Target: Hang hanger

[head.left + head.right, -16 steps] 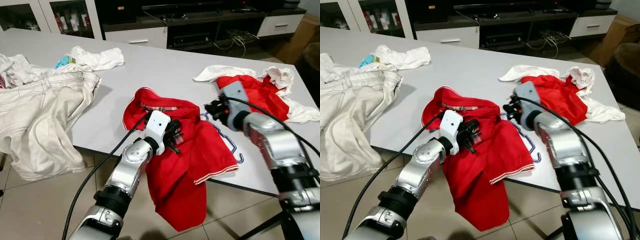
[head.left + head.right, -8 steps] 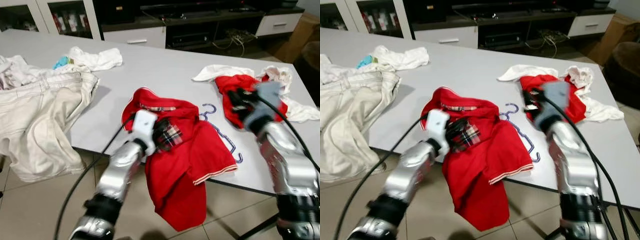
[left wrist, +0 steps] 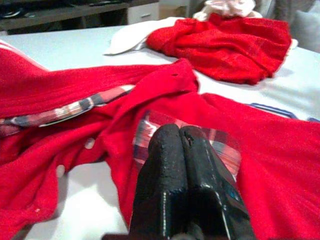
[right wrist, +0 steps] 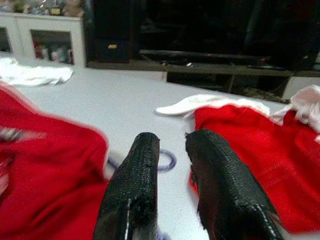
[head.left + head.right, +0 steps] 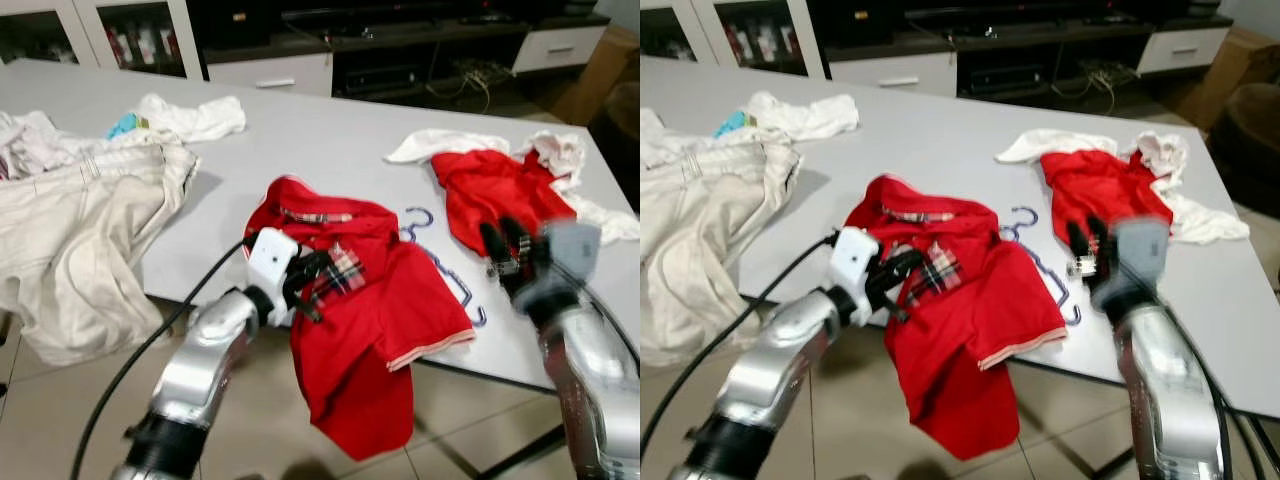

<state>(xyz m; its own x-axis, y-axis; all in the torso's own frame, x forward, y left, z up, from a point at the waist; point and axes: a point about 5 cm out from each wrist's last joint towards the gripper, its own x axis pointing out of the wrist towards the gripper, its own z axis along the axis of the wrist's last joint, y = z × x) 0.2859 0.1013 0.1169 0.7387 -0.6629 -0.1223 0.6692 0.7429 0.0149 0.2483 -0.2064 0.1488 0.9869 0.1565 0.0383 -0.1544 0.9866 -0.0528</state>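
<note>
The closed jaws of the left gripper (image 5: 312, 285) are empty, just above the red polo shirt (image 5: 375, 330) by the plaid-lined placket; in the left wrist view the two black fingers (image 3: 165, 160) press together with the plaid lining showing just beyond their tips. The gripper is drawing away from the shirt, which stays where it lies; part of the garment hangs over the near edge of the bench (image 5: 320, 140).

Just past that gripper, toward the right arm, lies the blue hanger (image 5: 445, 275), its hook poking out beside the shirt's collar and its bar running along the shirt's far edge, partly under the red fabric. It rests flat on the bench, not yet held by either arm.

The right gripper (image 5: 513, 250) hovers above the bench near the hanger's lower end, blurred in the head views. In the right wrist view its fingers (image 4: 137, 185) stand slightly apart with nothing between them, and the hanger's blue loop (image 4: 165, 161) shows just ahead of the tips. It is moving away from the hanger, while the left leaves the shirt where it lies.

Beyond the right jaws lies a second red garment (image 5: 495, 190) on white cloths (image 5: 430, 145); beige trousers (image 5: 80, 230) drape off the bench well away from the left jaws.
</note>
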